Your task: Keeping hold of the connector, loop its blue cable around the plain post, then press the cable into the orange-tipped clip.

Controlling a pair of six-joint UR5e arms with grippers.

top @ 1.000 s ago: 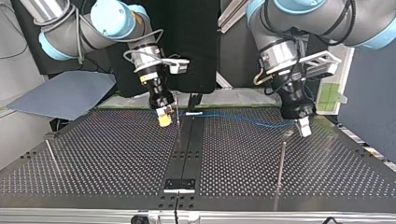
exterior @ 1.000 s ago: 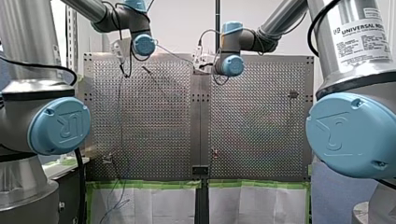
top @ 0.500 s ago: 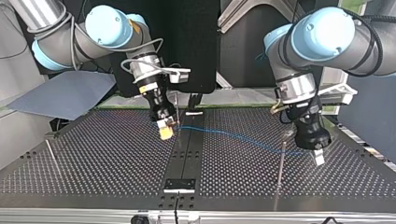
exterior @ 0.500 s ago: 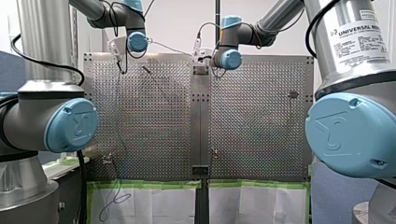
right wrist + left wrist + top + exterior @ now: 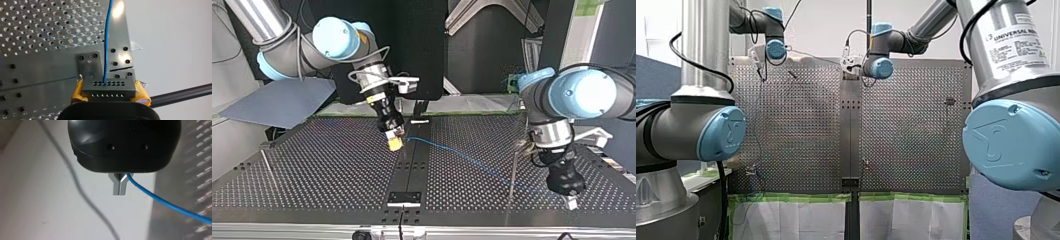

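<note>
A dark strip [image 5: 412,165] runs down the perforated worktop's [image 5: 337,170] middle; in the top view, a thin post [image 5: 512,185] stands to its right.

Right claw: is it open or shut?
Shut: the right claw squeezes the connector between its yellow pads.

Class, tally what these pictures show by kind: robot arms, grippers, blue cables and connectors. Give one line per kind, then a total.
Robot arms: 2, my left arm and my right arm
Grippers: 2, my left gripper and my right gripper
Cables: 1, the blue cable
Connectors: 1, the connector, held in my right gripper's jaws
Total: 6
</note>
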